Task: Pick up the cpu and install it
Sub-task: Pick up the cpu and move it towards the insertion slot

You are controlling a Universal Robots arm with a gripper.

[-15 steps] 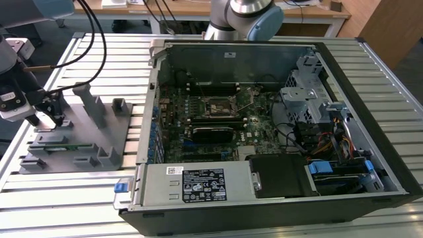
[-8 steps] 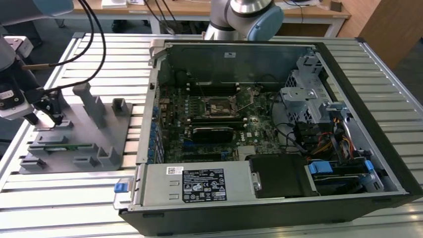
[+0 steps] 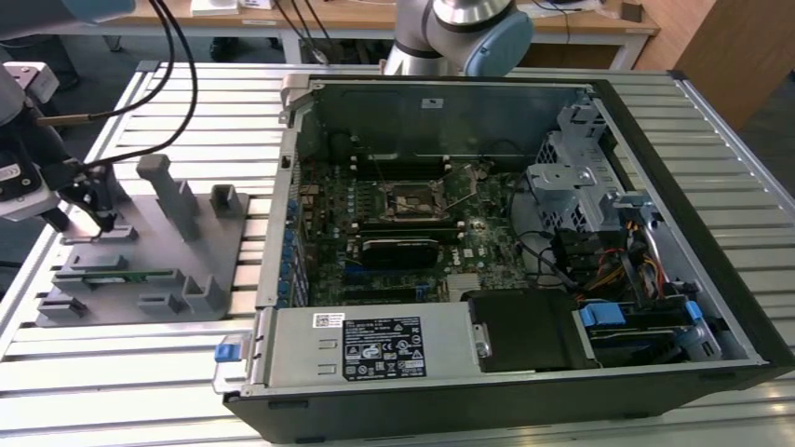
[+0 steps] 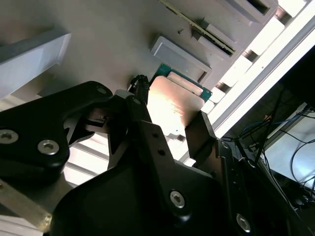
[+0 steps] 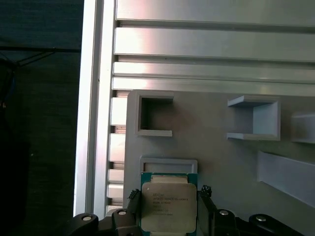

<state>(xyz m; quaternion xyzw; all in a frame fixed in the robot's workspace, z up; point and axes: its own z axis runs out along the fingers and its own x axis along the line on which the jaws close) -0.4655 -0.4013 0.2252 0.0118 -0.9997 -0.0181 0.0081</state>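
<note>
Sitting right between the two black fingers of the pincer in the first wrist view is the cpu, a small flat square chip with a shiny silver-grey metal top and a thin green rim. The fingers press in on two sides of the cpu, one on each edge. So the pincer is closed just as wide as the chip and looks to have hold of it. Holding it by the edges keeps the fingers off the flat top. I cannot tell if the chip rests on something or hangs just above it. Just beside the cpu is a low grey plastic frame, likely its parking spot, shaped to stop it sliding. That frame is part of a big grey plastic holder tray with pockets and posts, so each part has its own place. A long thin green memory stick lies in one slot. The tray lies on the silver slatted metal desk, at the exterior view's left. Well apart, at the exterior view's right, the open black computer case lies on its side, so its green board faces up. The dark square socket on it looks to have no chip in it yet.
</note>
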